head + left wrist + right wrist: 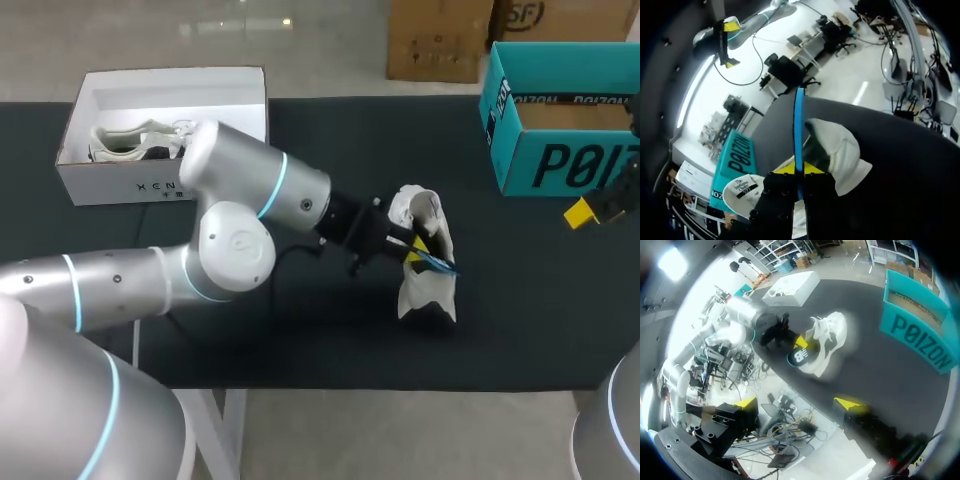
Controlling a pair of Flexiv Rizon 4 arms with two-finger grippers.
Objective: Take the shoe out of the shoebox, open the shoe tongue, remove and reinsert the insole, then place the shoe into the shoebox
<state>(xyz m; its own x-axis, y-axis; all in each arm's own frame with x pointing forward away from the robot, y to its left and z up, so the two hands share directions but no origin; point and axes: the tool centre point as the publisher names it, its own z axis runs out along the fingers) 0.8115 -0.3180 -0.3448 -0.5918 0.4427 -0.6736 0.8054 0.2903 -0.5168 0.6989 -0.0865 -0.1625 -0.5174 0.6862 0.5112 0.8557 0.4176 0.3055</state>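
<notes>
Blue insole (799, 120) in L hand (800, 169), shoe (840, 150) part-hidden.

Shoe (428, 290): matt off-white fabric. Insole (799, 358): smooth black top. Desk (300, 340): matt black cloth. Teal shoebox (560, 165): smooth cardboard.

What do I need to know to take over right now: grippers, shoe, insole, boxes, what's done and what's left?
Left gripper: shut on the blue insole, at the mouth of the white shoe.
Right gripper: open, empty, off by the teal box.
The shoe stands mid-table, out of both boxes. The white shoebox holds a second shoe.
Done: shoe out, insole gripped. Whether the insole is going out or back in cannot be told.
Left: seat the insole, then box the shoe.
</notes>
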